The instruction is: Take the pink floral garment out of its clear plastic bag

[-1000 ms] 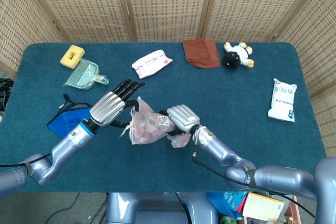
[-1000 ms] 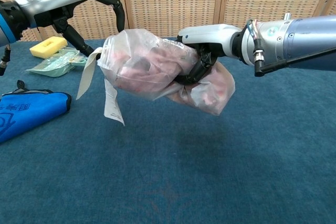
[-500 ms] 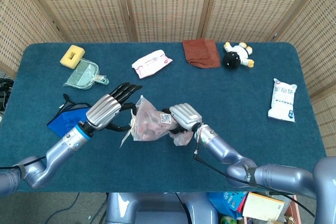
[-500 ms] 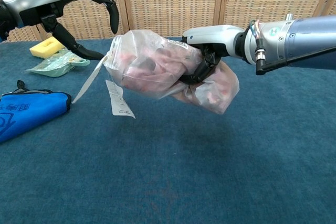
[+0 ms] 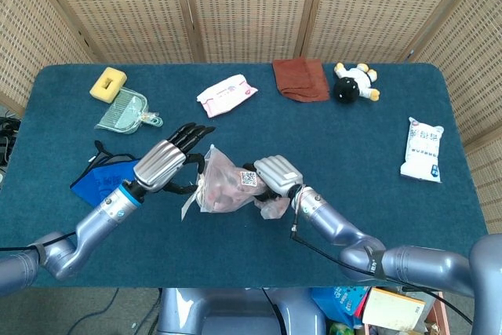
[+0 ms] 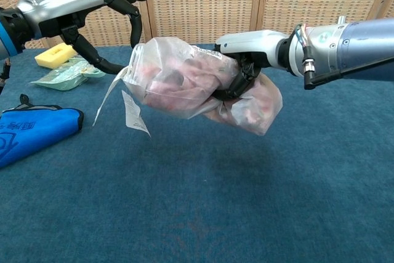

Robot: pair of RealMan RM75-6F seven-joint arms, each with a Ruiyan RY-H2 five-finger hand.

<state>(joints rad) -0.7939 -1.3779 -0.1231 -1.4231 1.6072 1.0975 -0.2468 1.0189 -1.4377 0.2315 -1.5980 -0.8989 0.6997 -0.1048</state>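
Observation:
A clear plastic bag [image 6: 178, 78] with the pink floral garment [image 6: 246, 106] bunched inside hangs above the blue table. My right hand [image 6: 246, 50] grips the bag around its middle, fingers wrapped under it; in the head view this right hand [image 5: 274, 172] sits at the bag's [image 5: 223, 187] right side. The bag's open end with a loose flap and white label [image 6: 132, 118] points left. My left hand [image 6: 86, 7] hovers at that end with fingers spread, thumb low beside the flap, holding nothing; from the head view the left hand [image 5: 166, 159] shows just left of the bag.
A blue pouch [image 5: 98, 180] lies under my left arm. Along the back are a yellow sponge [image 5: 107, 82], a green mesh item [image 5: 124, 111], a pink wipes pack [image 5: 227, 94], a brown cloth [image 5: 300, 78] and a plush toy [image 5: 354, 82]. A white packet [image 5: 421, 149] lies at far right.
My left hand drew slightly away, then came back to the bag's open end. The flap and label swung. The right hand kept its grip, shifting the bag a little right.

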